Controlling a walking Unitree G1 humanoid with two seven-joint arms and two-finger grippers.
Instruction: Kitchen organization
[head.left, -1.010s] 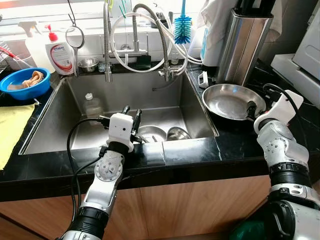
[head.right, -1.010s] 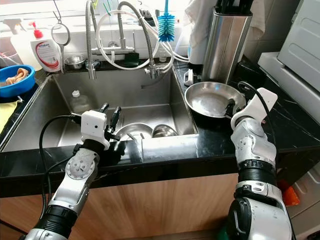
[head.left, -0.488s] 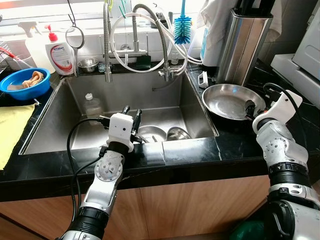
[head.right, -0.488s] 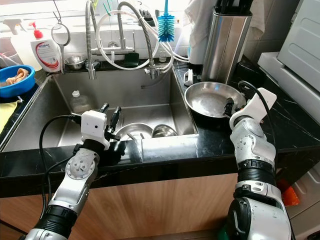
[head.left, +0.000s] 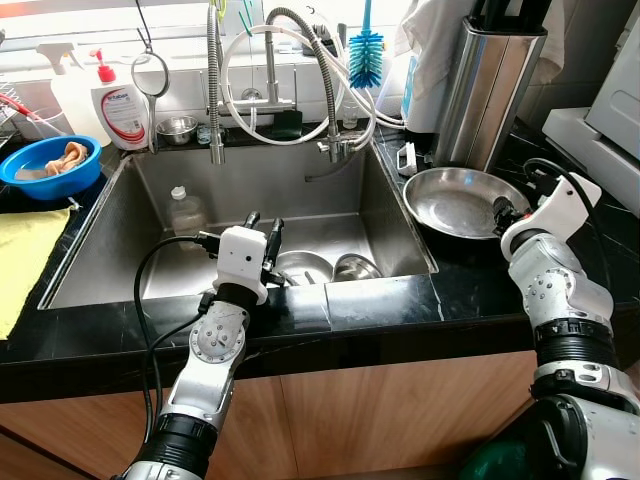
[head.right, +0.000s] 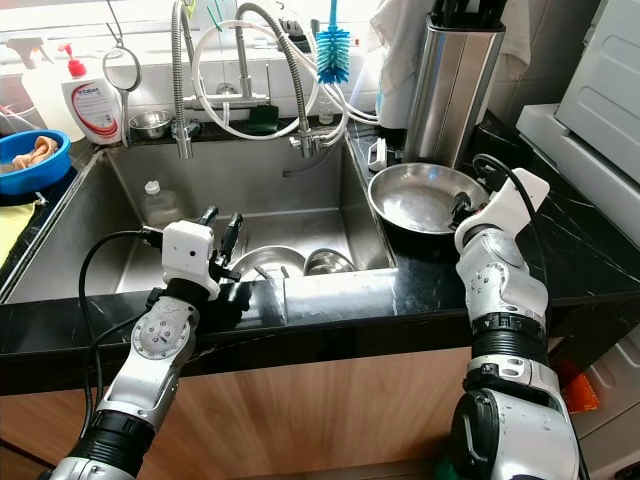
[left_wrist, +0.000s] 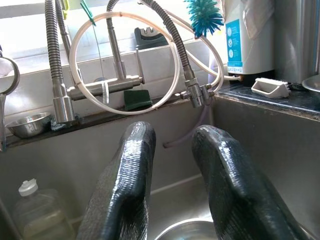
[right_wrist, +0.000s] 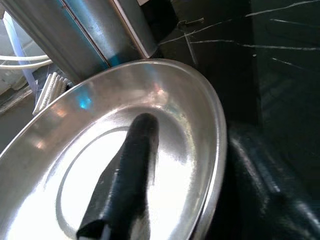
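two black fingers of the right gripper (head.left: 503, 212) straddled the near rim of the steel pan (head.left: 458, 201) on the black counter (head.left: 470, 285) beside the sink (head.left: 330, 190), not yet closed on it, while the left gripper (head.left: 262, 226) hung slightly parted above the sink's bowls (head.left: 304, 267).

Open room over sink (head.left: 150, 250) left half, just a bottle (head.left: 186, 210) near the back wall. Bowls (head.left: 325, 268) crowd front right; hoses (head.left: 300, 90) and tall steel canister (head.left: 487, 85) block behind the pan (head.left: 455, 200).
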